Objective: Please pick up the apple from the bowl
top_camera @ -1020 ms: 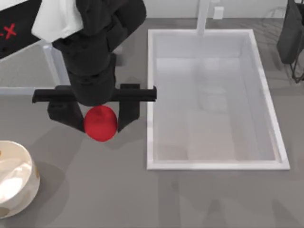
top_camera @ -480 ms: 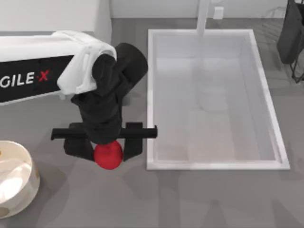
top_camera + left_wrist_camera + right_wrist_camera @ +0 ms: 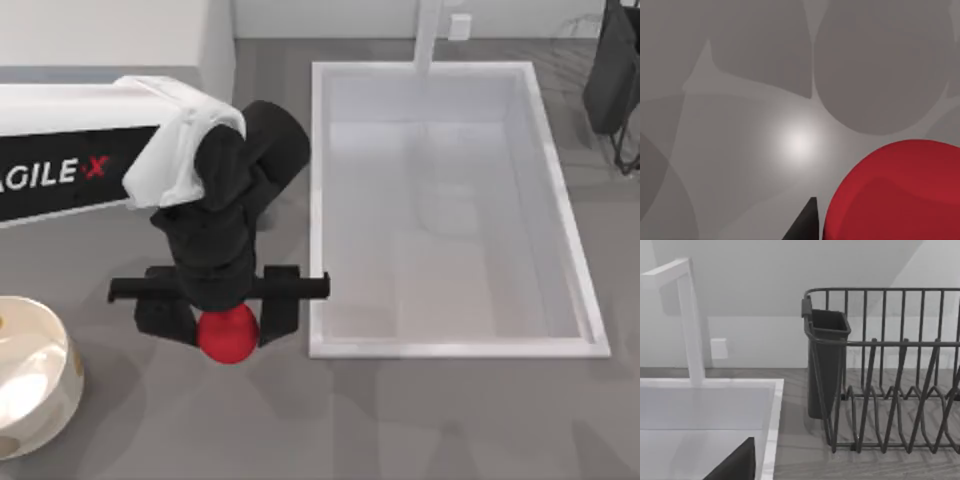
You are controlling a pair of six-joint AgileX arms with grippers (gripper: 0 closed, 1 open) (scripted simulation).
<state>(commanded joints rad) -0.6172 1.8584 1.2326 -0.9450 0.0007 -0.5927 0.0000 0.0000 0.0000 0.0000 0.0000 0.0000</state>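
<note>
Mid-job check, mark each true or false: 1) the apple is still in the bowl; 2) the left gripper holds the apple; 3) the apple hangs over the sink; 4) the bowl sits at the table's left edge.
1) False: the apple is out of the bowl, over the table.
2) True: the left gripper is shut on it.
3) False: it is beside the sink, to its left.
4) True.

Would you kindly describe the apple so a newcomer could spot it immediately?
Start at the large white sink and look just off its lower left corner in the top view. There the left gripper is shut on the apple, a small, smooth, bright red ball, the one red thing over the grey table.
</note>
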